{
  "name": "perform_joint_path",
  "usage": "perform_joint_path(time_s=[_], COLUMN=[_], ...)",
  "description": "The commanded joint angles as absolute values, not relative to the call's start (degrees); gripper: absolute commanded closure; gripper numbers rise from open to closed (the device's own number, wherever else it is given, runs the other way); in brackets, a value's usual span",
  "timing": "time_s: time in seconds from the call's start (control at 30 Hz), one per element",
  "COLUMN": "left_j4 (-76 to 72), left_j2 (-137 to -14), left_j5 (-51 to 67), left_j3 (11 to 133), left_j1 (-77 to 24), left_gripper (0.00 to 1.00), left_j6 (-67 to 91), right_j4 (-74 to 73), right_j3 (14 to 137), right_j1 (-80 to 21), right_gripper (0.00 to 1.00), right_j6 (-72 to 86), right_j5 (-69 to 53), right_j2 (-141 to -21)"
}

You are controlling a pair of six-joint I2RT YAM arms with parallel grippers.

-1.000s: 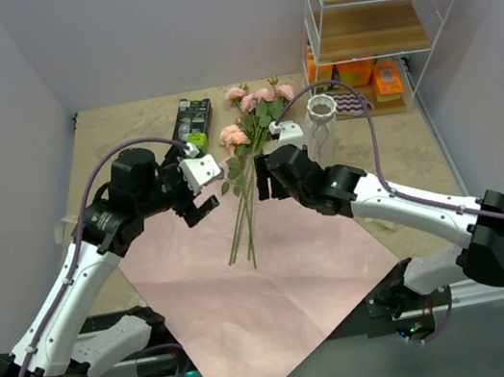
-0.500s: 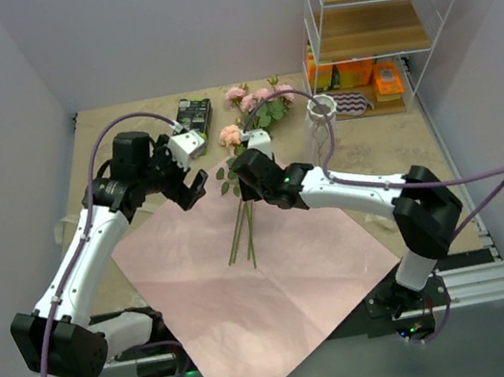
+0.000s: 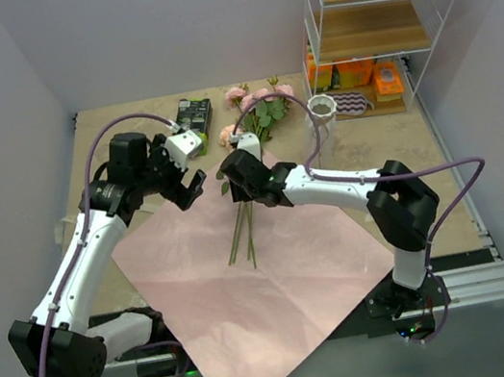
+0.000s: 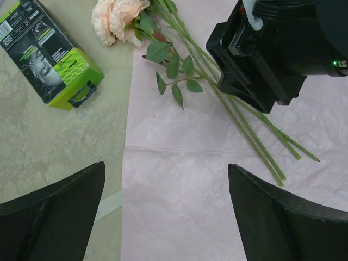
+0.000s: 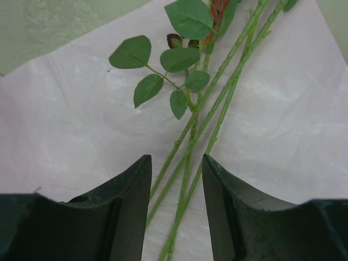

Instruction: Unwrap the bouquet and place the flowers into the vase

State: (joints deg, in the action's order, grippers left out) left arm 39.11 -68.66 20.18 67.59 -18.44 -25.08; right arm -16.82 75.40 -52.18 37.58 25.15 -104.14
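Note:
The wrapping paper [image 3: 250, 286] lies spread flat, pale pink side up, with the flowers [image 3: 256, 102] loose on it. Their blooms reach past its far edge and their green stems [image 3: 243, 231] point toward me. My right gripper [image 3: 236, 177] is down over the stems. In the right wrist view its jaws [image 5: 176, 159] straddle several stems [image 5: 217, 114], narrowed, with a gap on both sides. My left gripper [image 3: 189, 188] hangs wide open over the paper's left edge [image 4: 166, 166], holding nothing, left of the stems [image 4: 244, 128]. The off-white vase [image 3: 321, 109] stands upright at the back right.
A black and green box [image 3: 192, 114] lies on the table behind the left gripper, also in the left wrist view [image 4: 51, 54]. A white wire shelf [image 3: 380, 29] with orange boxes stands at the back right, next to the vase. Walls close in left and right.
My right arm has swung left and down onto the stems, and its jaws have narrowed around them. The left gripper drew back to the left, still wide open.

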Motion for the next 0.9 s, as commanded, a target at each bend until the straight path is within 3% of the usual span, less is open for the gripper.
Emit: perform_joint_path(time_s=[0.0,0.87], left_j4=[39.0,40.2], left_j2=[-67.2,-67.0], left_j5=[19.3,19.5], left_j3=[67.0,65.4], left_j1=[-18.1,-18.1], left_gripper=[0.01,0.01], left_j6=[-25.6,-26.9], right_j4=[-16.1,-18.0], right_j3=[79.5,85.2], right_j1=[-51.6,-45.7], right_gripper=[0.55,0.61], right_j6=[38.1,36.7], right_j5=[24.9,21.1], right_j2=[-106.3,-111.6])
